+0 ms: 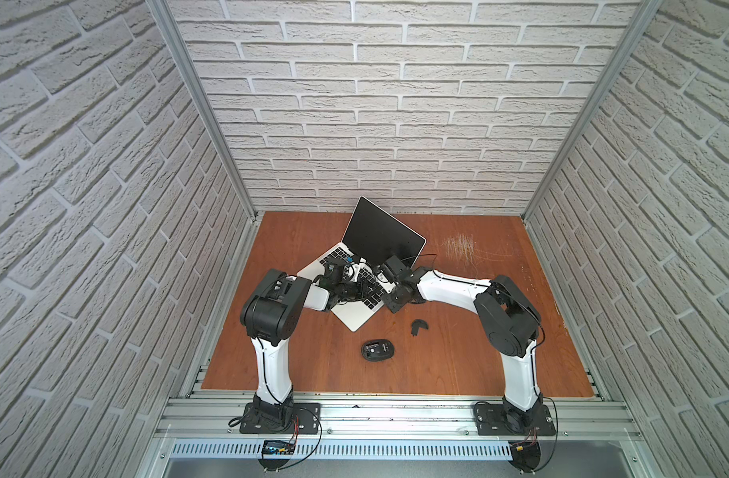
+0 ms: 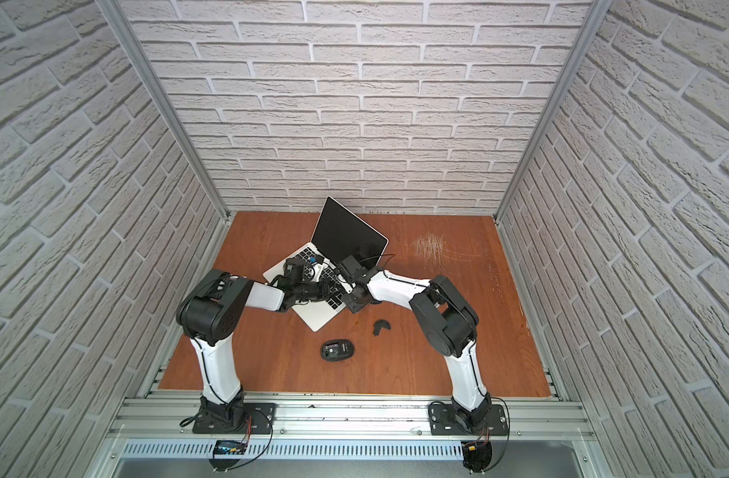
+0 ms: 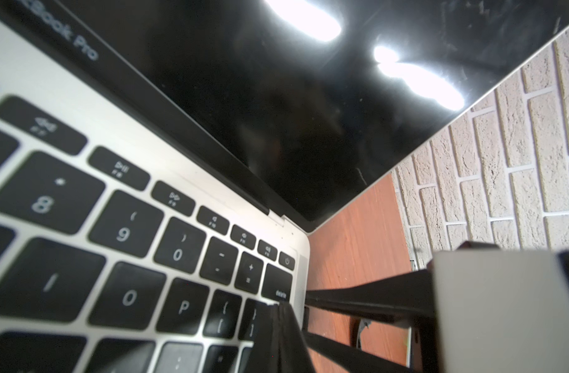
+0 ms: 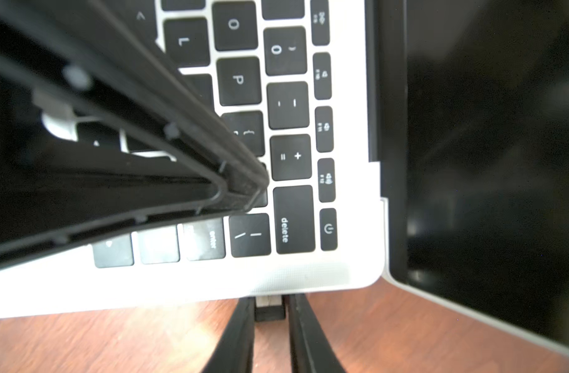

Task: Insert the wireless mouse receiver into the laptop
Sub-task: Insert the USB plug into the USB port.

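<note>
Right claw (image 4: 270,300) slightly parted, flanking wireless mouse receiver (image 4: 269,312) at laptop (image 4: 309,281) edge

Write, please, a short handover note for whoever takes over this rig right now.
Left gripper: jaws shut on nothing, tips at the keyboard of the slim silver laptop, by the bracket keys.
Right gripper: jaws flank the tiny dark wireless mouse receiver; grip unclear.
Receiver: against the laptop's side edge near the delete key, some silver plug showing.
Done: receiver brought to the edge.
Left: seat it fully, then withdraw.
</note>
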`<state>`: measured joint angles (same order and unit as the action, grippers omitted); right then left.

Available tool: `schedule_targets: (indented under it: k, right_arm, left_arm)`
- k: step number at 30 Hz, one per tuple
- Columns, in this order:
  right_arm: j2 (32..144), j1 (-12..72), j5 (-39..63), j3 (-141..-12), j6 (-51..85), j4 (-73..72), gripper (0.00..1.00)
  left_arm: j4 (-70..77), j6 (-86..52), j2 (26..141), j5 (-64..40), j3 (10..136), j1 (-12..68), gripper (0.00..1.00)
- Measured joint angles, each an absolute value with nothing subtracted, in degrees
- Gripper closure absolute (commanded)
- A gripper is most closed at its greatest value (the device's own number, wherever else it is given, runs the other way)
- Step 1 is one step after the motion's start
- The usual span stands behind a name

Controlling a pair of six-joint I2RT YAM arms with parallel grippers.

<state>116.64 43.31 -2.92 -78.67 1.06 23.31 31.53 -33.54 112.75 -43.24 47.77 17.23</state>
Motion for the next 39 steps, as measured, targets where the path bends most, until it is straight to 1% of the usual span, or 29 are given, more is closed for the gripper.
schedule_targets:
  k: [5,8,11,15,20,26,30,39]
  right_arm:
    - [115.3,42.4,-2.6,-76.4,1.5,20.7,0.46]
    - [114.0,42.2,-2.4,-74.9,2.2,19.9,0.37]
    - [110.9,42.0,-1.8,-72.9,4.4,19.2,0.32]
    - [104.1,42.0,-0.5,-68.7,11.2,16.7,0.31]
    - [100.1,42.0,1.7,-63.6,24.5,11.8,0.33]
    - [102.9,42.2,6.2,-59.4,37.8,6.3,0.46]
    - [105.6,42.5,7.3,-59.4,41.8,3.1,0.53]
    - [108.5,42.5,7.2,-59.4,45.5,-3.9,0.66]
  left_arm:
    - [31.6,-33.5,112.8,-43.4,47.8,17.2,0.92]
    - [31.6,-33.5,112.8,-43.4,47.8,17.2,0.92]
    - [31.6,-33.5,112.8,-43.4,47.8,17.2,0.92]
    - [31.6,-33.5,112.8,-43.4,47.8,17.2,0.92]
    - [31.6,-33.5,112.7,-43.4,47.8,17.2,0.92]
    - [31.7,-33.3,112.7,-43.3,47.7,17.2,0.92]
    - [31.7,-33.3,112.7,-43.2,47.6,17.2,0.92]
    - [31.7,-32.9,112.7,-42.9,47.6,17.2,0.92]
